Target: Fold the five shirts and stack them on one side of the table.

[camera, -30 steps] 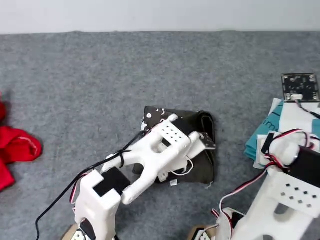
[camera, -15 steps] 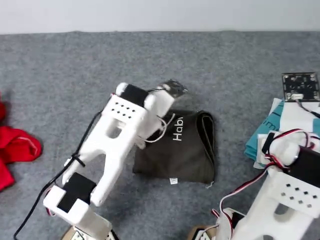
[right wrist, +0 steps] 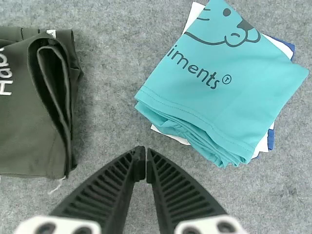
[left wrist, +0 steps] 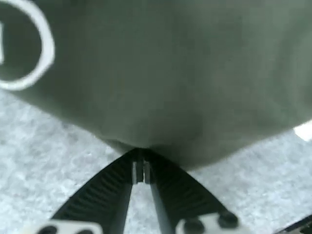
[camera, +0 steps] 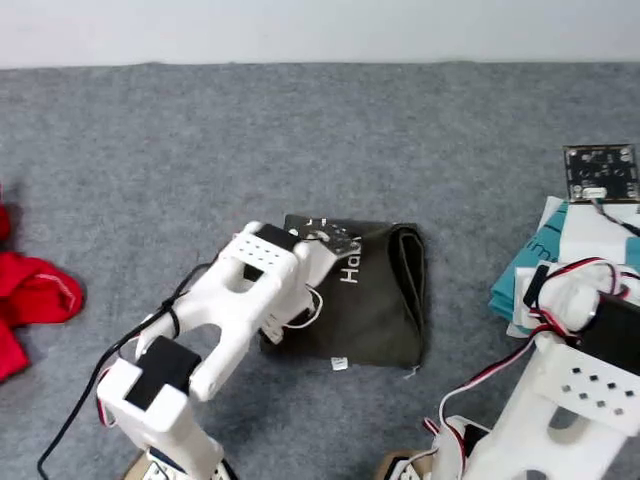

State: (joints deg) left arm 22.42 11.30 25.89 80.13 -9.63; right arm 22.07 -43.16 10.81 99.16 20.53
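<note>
Olive shirt [camera: 375,300] is looking light and floppy, so pinching through its doubled edge seems best; left gripper [left wrist: 140,168] is pressing closed against it, right gripper [right wrist: 142,165] is hovering closed.

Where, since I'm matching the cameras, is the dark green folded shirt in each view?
High view: dark green shirt mid-table, partly under the left arm.
Left wrist view: shirt at the tips of the shut left tool.
Right wrist view: shirt beside the teal shirt, grey mat between.
Shared landmark: the shirt's white print.
</note>
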